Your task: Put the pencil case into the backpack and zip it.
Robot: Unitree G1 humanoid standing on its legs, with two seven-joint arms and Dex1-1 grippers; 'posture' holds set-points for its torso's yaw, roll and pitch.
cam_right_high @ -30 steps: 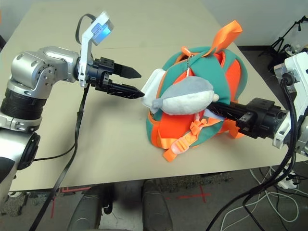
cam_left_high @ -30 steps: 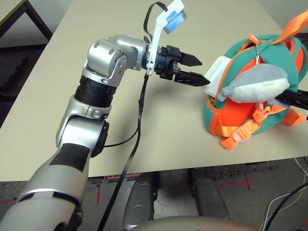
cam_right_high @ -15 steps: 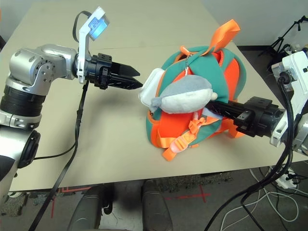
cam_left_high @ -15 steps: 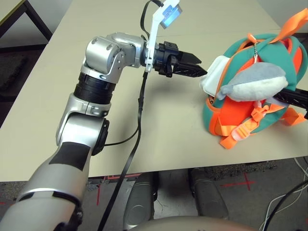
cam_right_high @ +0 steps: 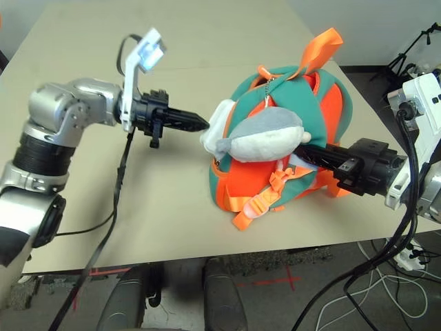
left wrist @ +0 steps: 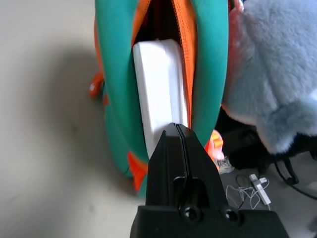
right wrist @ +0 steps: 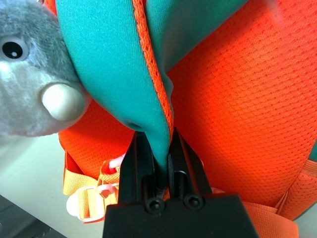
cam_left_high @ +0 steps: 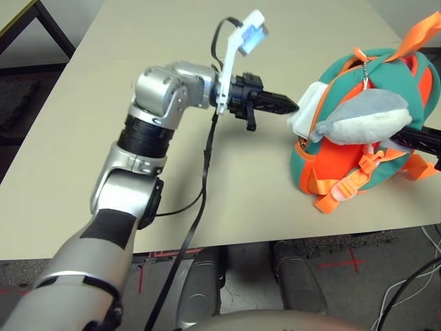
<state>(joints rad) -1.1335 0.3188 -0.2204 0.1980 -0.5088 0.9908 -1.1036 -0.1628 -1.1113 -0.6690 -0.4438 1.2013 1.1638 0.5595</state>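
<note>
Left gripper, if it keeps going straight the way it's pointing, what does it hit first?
The left gripper, shut, would most likely meet the white pencil case sticking out of the backpack opening; its tip looks at or almost at the case's end, though contact is unclear.

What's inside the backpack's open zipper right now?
The pencil case sits partly inside the backpack, its near end sticking out between the orange zipper edges. Its far end and the rest of the interior are hidden by the fabric.

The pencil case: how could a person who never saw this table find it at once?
Find the teal backpack with orange trim on the beige table. In its open zipper slot sits the flat white rounded pencil case, half inside. Unlike the grey plush charm beside it, it is smooth, hard and white.
</note>
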